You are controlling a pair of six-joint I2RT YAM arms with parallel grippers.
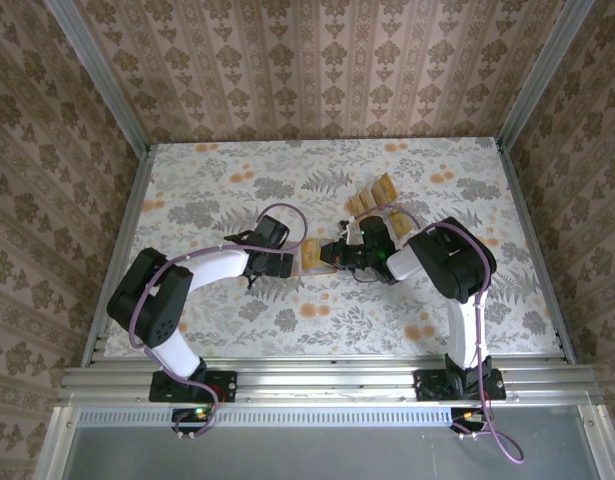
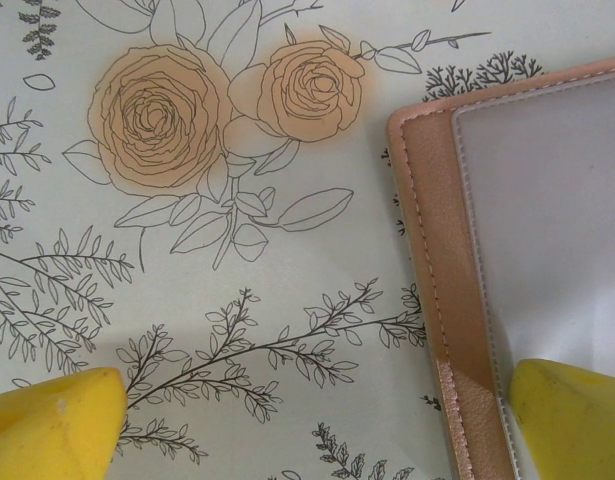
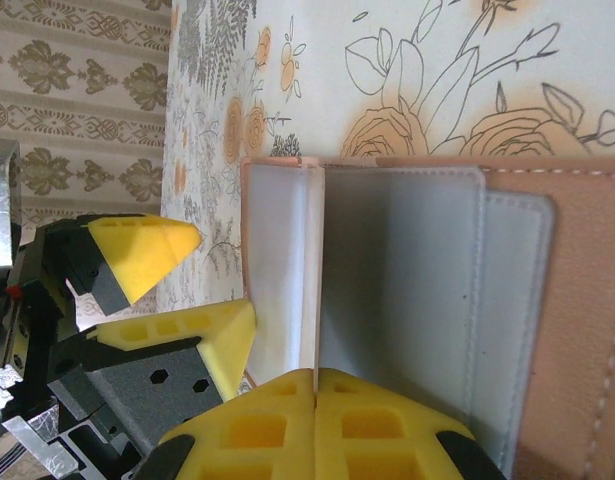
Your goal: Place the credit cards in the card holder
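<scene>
Salmon-pink stitched card holder (image 2: 527,250), one item, lying opened flat on the floral table (image 1: 237,180) between the two grippers. The greyish inner face is turned up, and the pink border and seam are visible along its near-left corner.

- Left gripper (image 2: 312,428): fingers spread wide, holding nothing. One yellow fingertip (image 2: 572,415) sits over the grey inner face of the card holder just inside its pink border. The other fingertip is off the holder's left side, over bare table. The holder's corner lies in the gap between them. Contact between the pad and the holder cannot be told.
- Right gripper (image 3: 315,400): yellow pads pressed together. A credit card stands on edge and runs straight into the seam between the pads, so the grip appears to be on that card. Grey pocket panels lie to one side of the card and a pale panel to the other.
- Seen from the right wrist, the left gripper's fingers (image 3: 142,258) stand apart at the holder's far edge.
- From above: left gripper (image 1: 290,262) is just left of the card holder (image 1: 310,254), and right gripper (image 1: 339,256) is just right of it.

Contents of the card holder: grey pocket faces are on show, and a yellow-tan card at the right gripper's tip.

Other credit cards (image 1: 371,196): several tan pieces standing tilted in a short row beyond the card holder and to its right, apart from it. Whatever props them up is too small to make out.
</scene>
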